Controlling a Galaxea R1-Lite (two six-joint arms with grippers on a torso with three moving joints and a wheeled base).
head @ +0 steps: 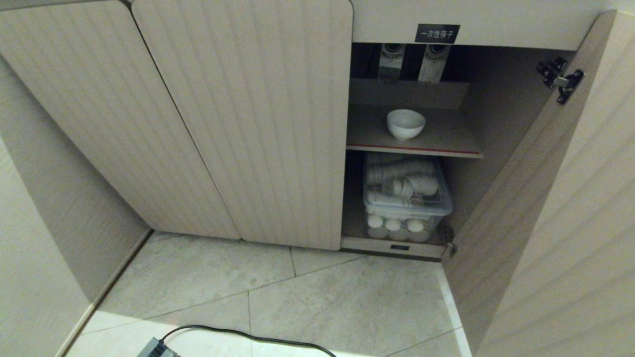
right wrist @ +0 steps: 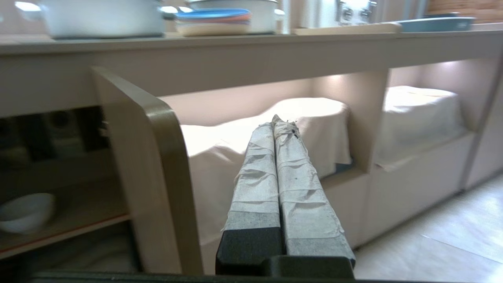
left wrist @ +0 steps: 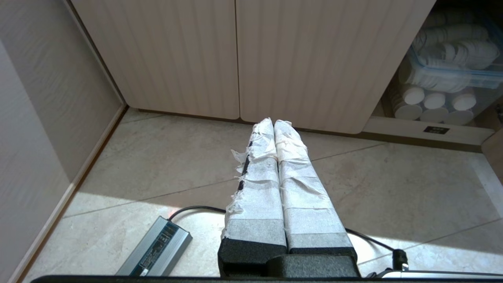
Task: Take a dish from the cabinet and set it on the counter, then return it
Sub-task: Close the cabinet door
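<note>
The dish (head: 406, 123), a small white bowl, sits upright on the red-edged shelf (head: 414, 148) inside the open beige cabinet (head: 248, 124). The right wrist view catches the dish (right wrist: 24, 212) on that shelf, beyond the opened door's edge (right wrist: 165, 169). My right gripper (right wrist: 279, 121) is shut and empty, outside the door and well away from the dish. My left gripper (left wrist: 274, 122) is shut and empty, low over the floor facing the closed ribbed doors. The counter (right wrist: 251, 39) runs above. Neither arm shows in the head view.
The open cabinet door (head: 545, 198) stands at the right. A clear tub of white cups (head: 407, 196) fills the lower compartment. A grey power brick (left wrist: 157, 249) and black cable (head: 248, 337) lie on the tiled floor. Pots (right wrist: 102, 17) and stacked plates (right wrist: 214, 21) sit on the counter.
</note>
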